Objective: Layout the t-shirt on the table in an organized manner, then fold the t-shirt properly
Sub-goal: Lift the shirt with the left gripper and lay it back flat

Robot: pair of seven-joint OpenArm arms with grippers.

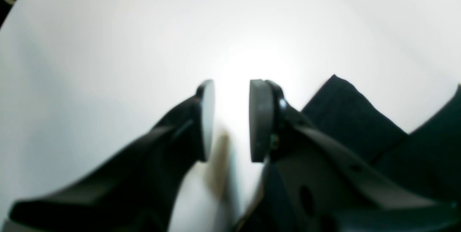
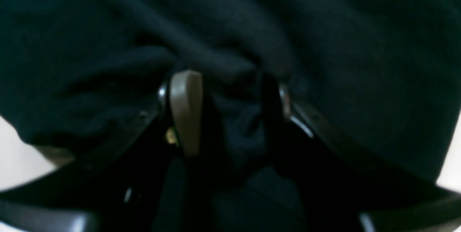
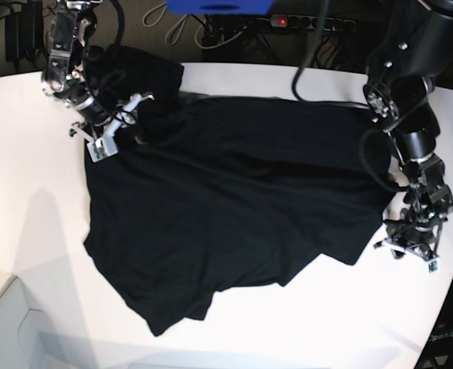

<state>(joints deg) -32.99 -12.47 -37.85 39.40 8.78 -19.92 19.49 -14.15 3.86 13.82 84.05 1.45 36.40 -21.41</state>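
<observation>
The black t-shirt (image 3: 226, 200) lies spread, plain side up and wrinkled, across the middle of the white table (image 3: 26, 154). My right gripper (image 3: 111, 127) is at the shirt's far left corner. In the right wrist view a bunch of the t-shirt (image 2: 230, 26) fills the gap between the fingers of that gripper (image 2: 230, 113), which is part open around it. My left gripper (image 3: 412, 247) hovers just off the shirt's right edge. In the left wrist view this gripper (image 1: 232, 116) is open over bare table, and the t-shirt (image 1: 345, 116) lies beside its right finger.
A power strip with cables (image 3: 288, 19) and a blue object (image 3: 218, 6) sit beyond the table's far edge. The table's curved edge (image 3: 451, 307) runs close to my left gripper. A pale grey surface (image 3: 3, 330) shows at the lower left corner.
</observation>
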